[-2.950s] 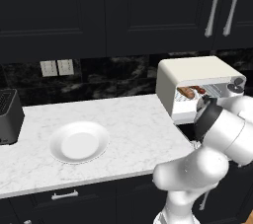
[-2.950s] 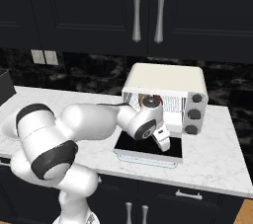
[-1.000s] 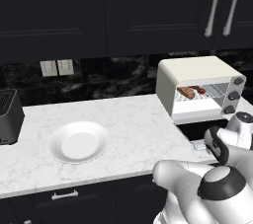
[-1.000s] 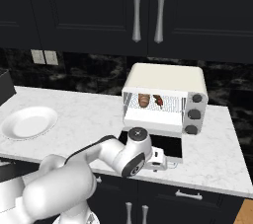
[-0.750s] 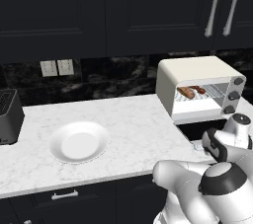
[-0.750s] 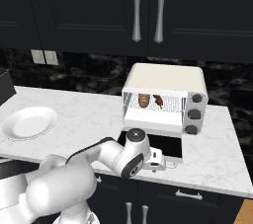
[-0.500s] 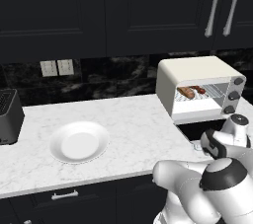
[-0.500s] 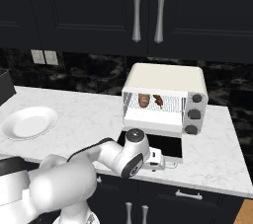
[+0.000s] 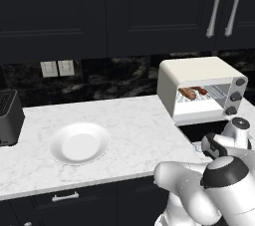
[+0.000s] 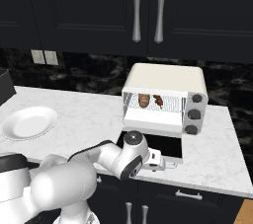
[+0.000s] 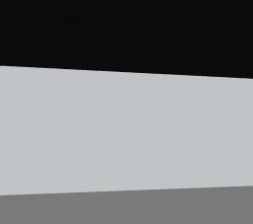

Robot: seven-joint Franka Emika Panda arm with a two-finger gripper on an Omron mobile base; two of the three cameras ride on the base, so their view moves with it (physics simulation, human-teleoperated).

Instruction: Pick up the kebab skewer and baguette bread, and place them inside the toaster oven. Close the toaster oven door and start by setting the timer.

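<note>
The cream-white toaster oven (image 10: 165, 81) stands on the counter with its door (image 10: 157, 143) folded down flat, dark glass facing up. On its wire rack lie the golden-brown baguette bread (image 10: 144, 99) and, just to its right, the kebab skewer (image 10: 158, 100); both also show in the left base view, the baguette (image 9: 188, 93) and the skewer (image 9: 201, 90). My gripper (image 10: 166, 164) is low at the door's front edge, open and holding nothing. Close ahead in the hand view a pale band (image 11: 126, 129) runs under a black surface.
A white plate (image 9: 79, 143) sits on the marble counter (image 9: 134, 135) left of the oven. A black slot toaster (image 9: 7, 118) is at the far left. Dark cabinets with silver handles (image 10: 147, 10) hang above. My arm's bulk fills the space in front of the counter edge.
Three seconds ago my hand was up at the oven's mouth; it has since pulled back and dropped to the open door's front edge. Over the last second it barely shifted.
</note>
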